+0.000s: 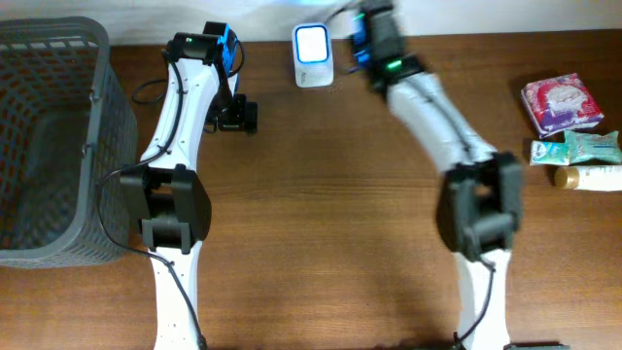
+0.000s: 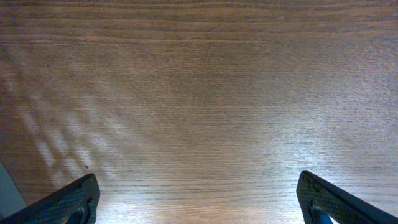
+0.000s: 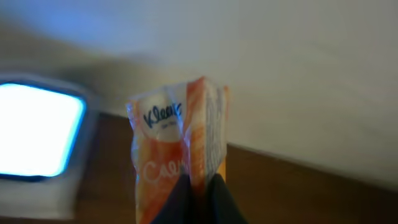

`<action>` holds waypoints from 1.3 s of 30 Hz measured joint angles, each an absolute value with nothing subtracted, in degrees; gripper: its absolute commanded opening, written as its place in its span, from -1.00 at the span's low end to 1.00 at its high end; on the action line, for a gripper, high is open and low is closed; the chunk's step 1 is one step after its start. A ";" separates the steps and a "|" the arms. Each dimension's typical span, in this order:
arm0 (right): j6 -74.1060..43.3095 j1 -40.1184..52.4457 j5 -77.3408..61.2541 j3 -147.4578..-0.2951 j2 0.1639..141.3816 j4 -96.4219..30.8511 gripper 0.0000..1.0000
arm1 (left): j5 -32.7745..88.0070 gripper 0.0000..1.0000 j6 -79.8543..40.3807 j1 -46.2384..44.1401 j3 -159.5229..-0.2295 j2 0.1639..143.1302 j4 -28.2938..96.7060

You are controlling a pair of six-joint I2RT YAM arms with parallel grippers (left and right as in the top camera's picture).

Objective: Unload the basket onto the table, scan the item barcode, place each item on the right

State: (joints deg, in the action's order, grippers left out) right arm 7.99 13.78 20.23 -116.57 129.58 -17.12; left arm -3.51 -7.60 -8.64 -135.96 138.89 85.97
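Tissue pack (image 3: 177,155) stands upright in the right wrist view, pinched at its base by the right gripper (image 3: 202,202), lit scanner (image 3: 37,130) just left of it. Overhead: both sit at the far edge of the table (image 1: 321,194). Left wrist: left gripper (image 2: 196,193) spread wide, empty, over bare wood.

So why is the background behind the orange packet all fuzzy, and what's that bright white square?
Right wrist view: the background is smeared by blur, and the scanner screen glows so bright it washes out. Overhead view: the right arm is blurred at its top too. Left wrist view: sharp, with pale glare on the table.
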 measured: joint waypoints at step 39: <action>-15.22 -10.83 -4.36 -78.00 56.34 -71.46 0.97 | -3.51 0.98 -7.60 -8.64 -135.96 138.89 86.04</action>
